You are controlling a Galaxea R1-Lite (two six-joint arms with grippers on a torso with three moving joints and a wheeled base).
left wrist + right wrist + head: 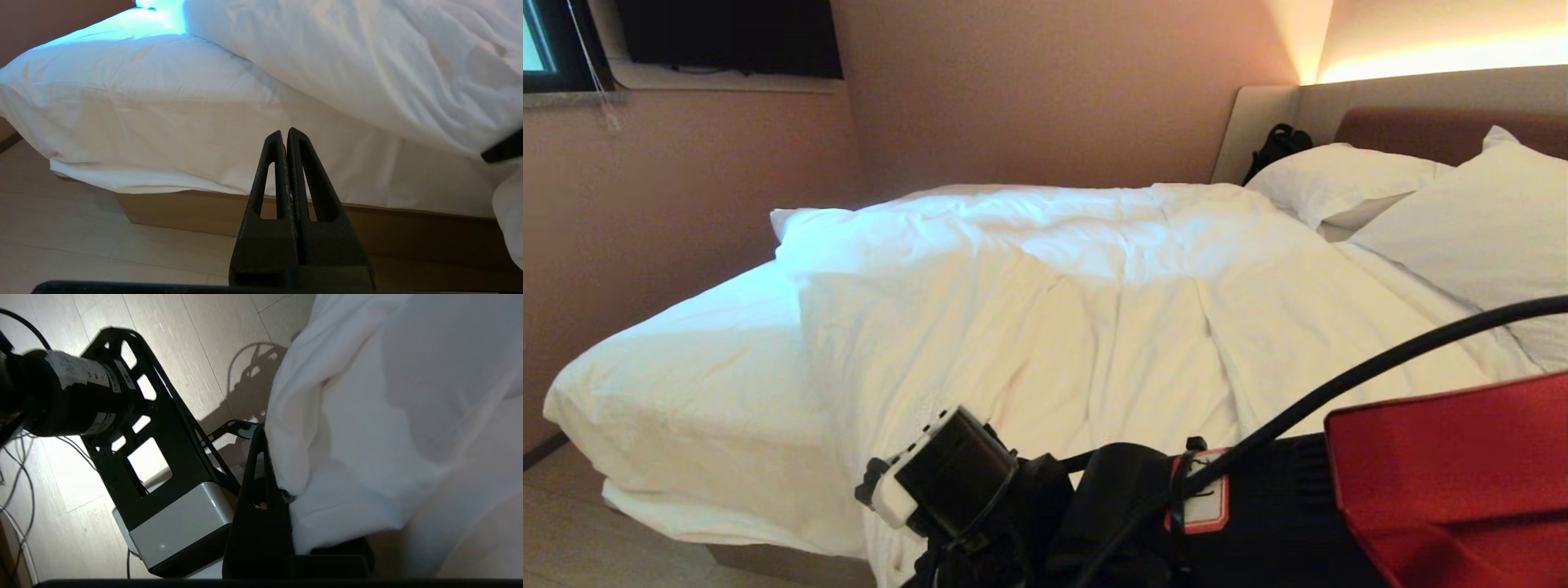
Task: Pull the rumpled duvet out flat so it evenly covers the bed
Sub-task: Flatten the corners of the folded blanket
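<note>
With the right gripper [271, 457] clenched on the duvet [1094, 278] edge and the left gripper [284, 141] clenched empty, the pull across the bed [662, 392] seems underway, next needing a steady draw.

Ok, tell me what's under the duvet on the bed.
Under the duvet only the sheet shows, bare at the foot end of the bed. Whatever else lies beneath is covered. The right gripper grips its hanging edge.
</note>
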